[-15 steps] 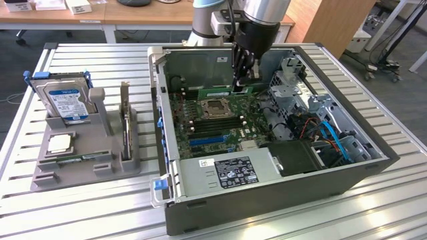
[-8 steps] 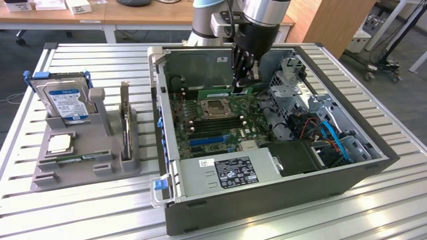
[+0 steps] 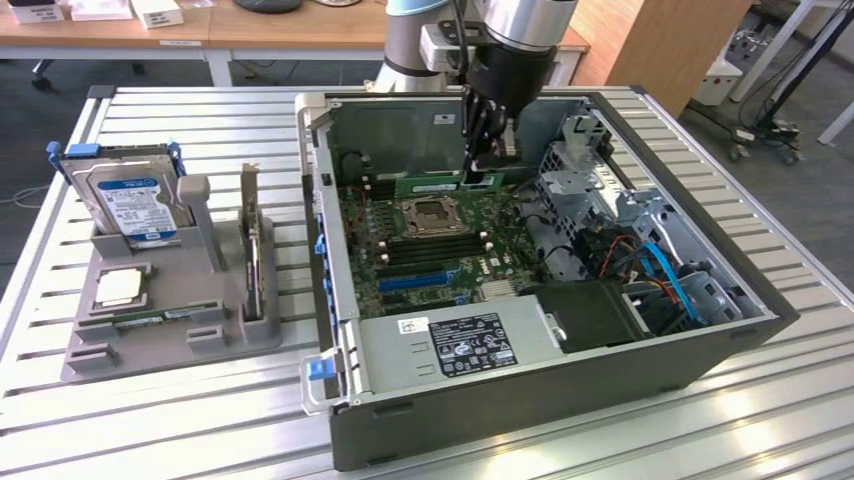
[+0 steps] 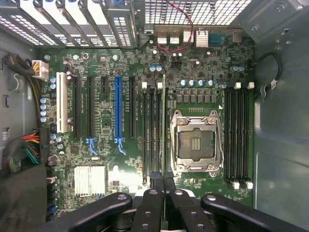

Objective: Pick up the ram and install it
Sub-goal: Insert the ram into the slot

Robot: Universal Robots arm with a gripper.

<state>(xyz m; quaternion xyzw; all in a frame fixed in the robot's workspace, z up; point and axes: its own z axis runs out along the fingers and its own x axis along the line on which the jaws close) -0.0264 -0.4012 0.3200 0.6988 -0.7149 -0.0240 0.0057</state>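
Observation:
The ram (image 3: 434, 185) is a narrow green stick hanging lengthwise inside the open computer case (image 3: 694, 350), well above the motherboard. My gripper (image 3: 481, 172) is shut on its upper edge. From the wrist view I see the ram (image 4: 164, 125) edge-on as a thin line running out from my gripper (image 4: 163, 180). It lies over the bank of black memory slots (image 4: 152, 135), on the side closest to the empty processor socket (image 4: 195, 140). It does not touch a slot.
A second bank of memory slots (image 4: 238, 135) lies beyond the socket. The power supply (image 3: 447, 345), drive cage (image 3: 587, 190) and cables (image 3: 661, 275) crowd the case. On the exterior view's left, a grey holder (image 3: 134, 345) carries a hard drive (image 3: 134, 205), an upright card (image 3: 250, 240) and a processor chip (image 3: 120, 288).

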